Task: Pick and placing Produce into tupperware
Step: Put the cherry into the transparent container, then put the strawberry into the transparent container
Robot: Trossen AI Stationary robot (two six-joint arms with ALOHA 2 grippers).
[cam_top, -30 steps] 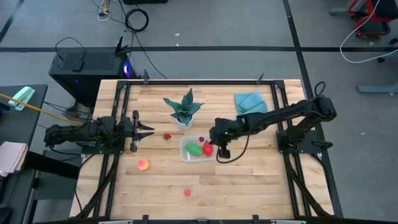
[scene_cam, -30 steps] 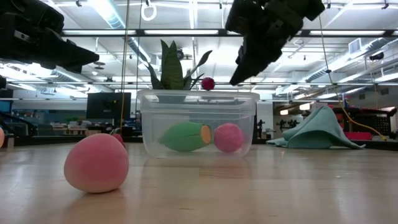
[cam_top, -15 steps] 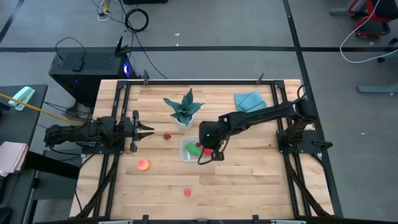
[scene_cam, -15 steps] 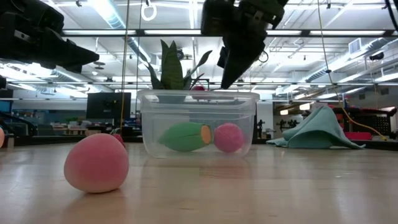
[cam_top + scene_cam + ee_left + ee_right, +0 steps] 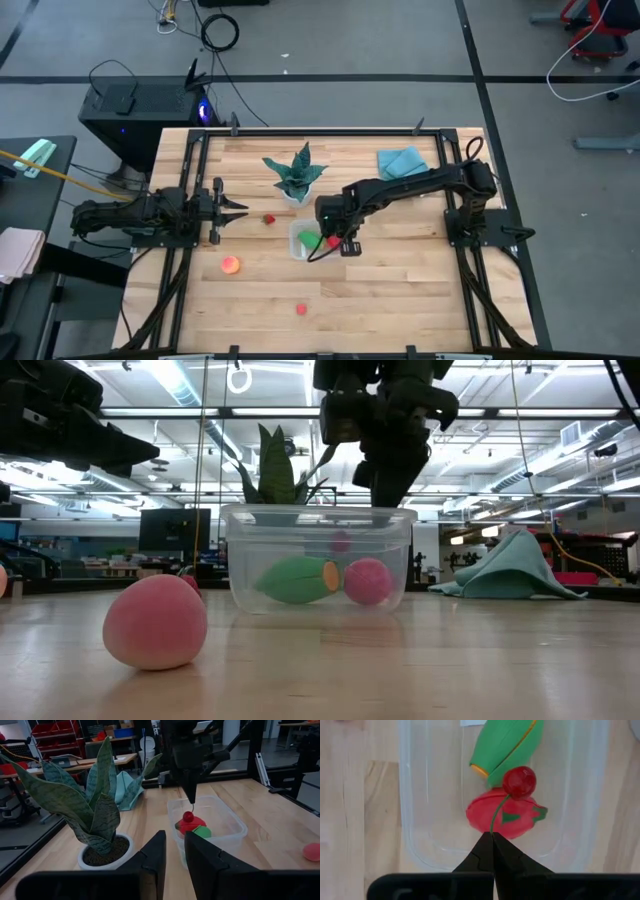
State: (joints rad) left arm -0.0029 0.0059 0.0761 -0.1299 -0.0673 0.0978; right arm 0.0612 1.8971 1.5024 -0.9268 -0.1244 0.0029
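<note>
The clear tub (image 5: 296, 236) (image 5: 250, 560) sits mid-table and holds a green oval (image 5: 507, 745) and a red piece with a green top (image 5: 485, 817). My right gripper (image 5: 338, 238) (image 5: 492, 836) stands over the tub, pointing down, shut on a small red cherry (image 5: 519, 781) (image 5: 188, 816). An orange-pink round fruit (image 5: 230, 265) (image 5: 155, 622) and two small red pieces (image 5: 269, 219) (image 5: 300, 310) lie on the wood. My left gripper (image 5: 238, 208) (image 5: 172, 855) waits, open, near the table's left edge, pointing at the tub. My right gripper pinches the free end of the cherry's thin green stem (image 5: 493, 827) between its two fingertips, coming from above and pointing down. The cherry hangs below the fingers inside the tub, under its rim (image 5: 340, 542) and just above the red piece.
A spiky potted plant (image 5: 297, 172) (image 5: 95, 805) stands just beyond the tub on its far-left side. A blue cloth (image 5: 402, 163) (image 5: 510, 570) lies toward the far right corner. Bare wood stretches along the table's near side around the loose fruit.
My right gripper has turned more upright, its fingertips staying over the tub, and has come down. It has stayed shut. The cherry hanging from it has dropped from above the rim to inside the tub.
</note>
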